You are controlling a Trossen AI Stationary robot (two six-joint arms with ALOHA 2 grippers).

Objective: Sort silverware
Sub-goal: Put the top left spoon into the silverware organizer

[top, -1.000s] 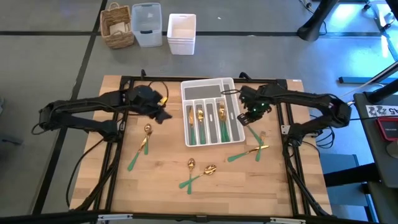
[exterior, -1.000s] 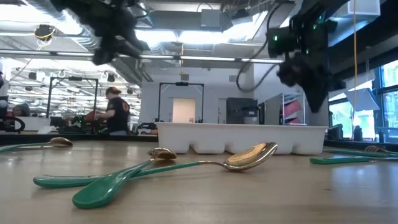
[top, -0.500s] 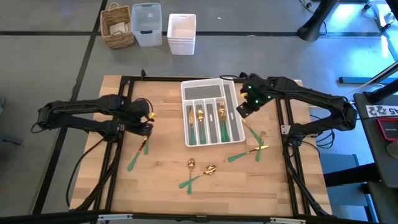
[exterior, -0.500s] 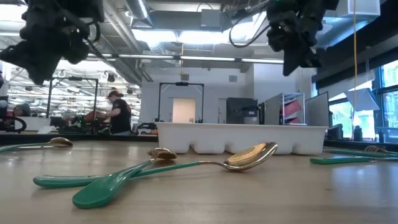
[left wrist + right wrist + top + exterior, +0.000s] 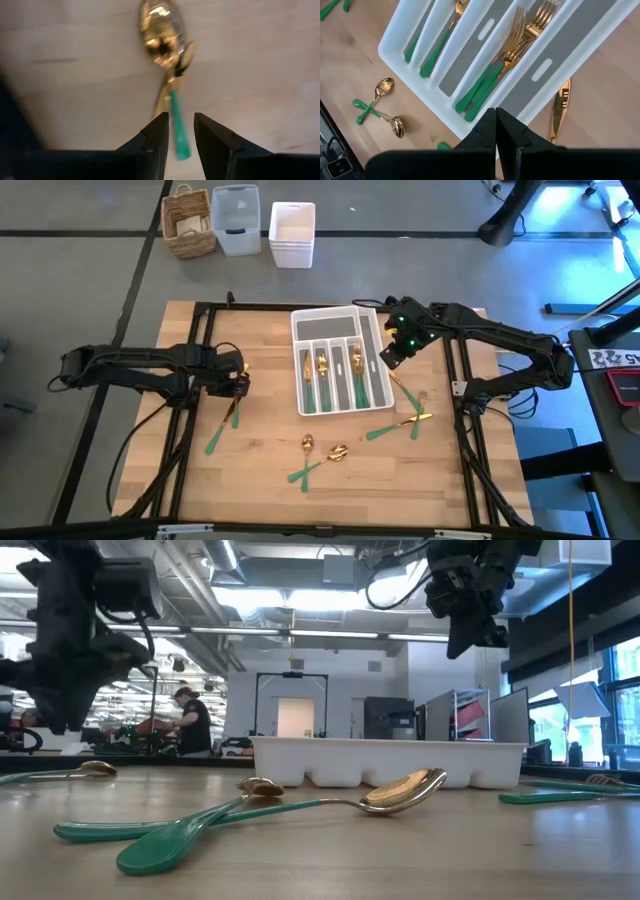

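Note:
Gold-headed, green-handled silverware lies loose on the wooden table: a spoon and a second piece on the left, two crossed spoons near the front, and three pieces on the right. More pieces lie in the slots of the white tray. My left gripper hovers above the left spoon, open by a narrow gap, and the green handle shows between its fingertips. My right gripper is shut and empty, raised over the tray's right wall.
A gold knife lies on the table just right of the tray. Black frame rails run along the table's left and right sides. A wicker basket and two bins stand beyond the far edge. A person stands far back in the room.
My left gripper has swung from beside the tray's left wall toward the table's left and near edge, and has come down over the left spoon. My right gripper has risen and shifted slightly toward the far edge. The silverware has stayed put.

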